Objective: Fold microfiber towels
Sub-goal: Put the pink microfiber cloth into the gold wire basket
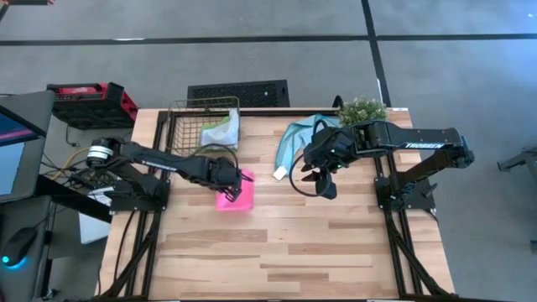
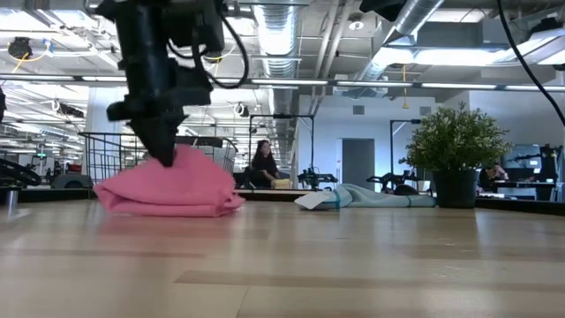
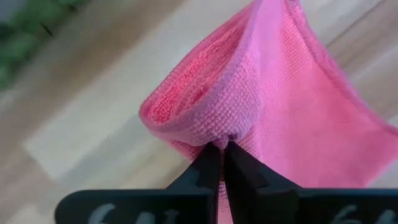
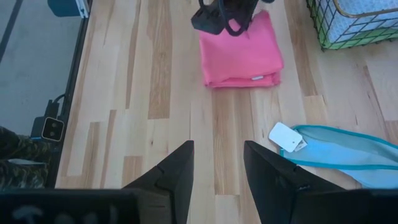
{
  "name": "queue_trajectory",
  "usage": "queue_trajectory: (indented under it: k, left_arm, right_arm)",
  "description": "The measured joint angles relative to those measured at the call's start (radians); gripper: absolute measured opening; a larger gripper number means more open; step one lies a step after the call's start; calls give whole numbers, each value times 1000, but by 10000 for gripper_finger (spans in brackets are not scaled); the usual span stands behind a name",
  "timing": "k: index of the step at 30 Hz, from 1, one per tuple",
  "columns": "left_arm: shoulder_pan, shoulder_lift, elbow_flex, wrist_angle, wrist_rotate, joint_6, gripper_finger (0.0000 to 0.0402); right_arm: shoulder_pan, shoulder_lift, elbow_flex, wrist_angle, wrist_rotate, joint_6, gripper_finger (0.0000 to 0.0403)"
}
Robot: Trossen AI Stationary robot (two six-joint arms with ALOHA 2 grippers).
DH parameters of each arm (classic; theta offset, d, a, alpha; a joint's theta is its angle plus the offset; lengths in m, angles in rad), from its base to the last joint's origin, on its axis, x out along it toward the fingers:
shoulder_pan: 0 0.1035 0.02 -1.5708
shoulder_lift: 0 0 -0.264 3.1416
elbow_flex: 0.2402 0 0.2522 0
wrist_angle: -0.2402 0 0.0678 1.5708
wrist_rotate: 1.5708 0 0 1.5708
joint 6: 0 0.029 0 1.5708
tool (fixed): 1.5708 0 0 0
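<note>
- The hot pink towel (image 1: 236,191) lay folded on the wooden table (image 1: 294,252), left of the middle, near the wire basket (image 1: 190,117).
- The left gripper (image 3: 222,151) was down on this towel with its two fingers pressed together, pinching a raised fold of the pink cloth.
- The light teal-blue towel (image 1: 299,137) lay spread out at the back of the table, its white tag (image 4: 285,136) toward the pink towel, and it was apart from it.
- The right gripper (image 4: 217,165) hung above the table just beside the teal-blue towel, its fingers apart and holding nothing.
- A green towel (image 1: 222,128) was in the wire basket.
- A potted plant (image 2: 455,155) stood at the back corner on the right.
</note>
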Motion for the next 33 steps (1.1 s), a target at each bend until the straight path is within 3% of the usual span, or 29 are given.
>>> queue_trajectory:
  k: [21, 26, 33]
  left_arm:
    - [133, 0, 380, -481, -379, 289, 0]
    - [210, -1, 453, -524, -408, 361, 0]
    - [369, 8, 465, -493, -403, 453, 0]
  right_arm:
    - [0, 0, 0, 0, 27, 0, 163]
    - [0, 0, 0, 0, 27, 0, 163]
    - [0, 0, 0, 0, 27, 0, 163]
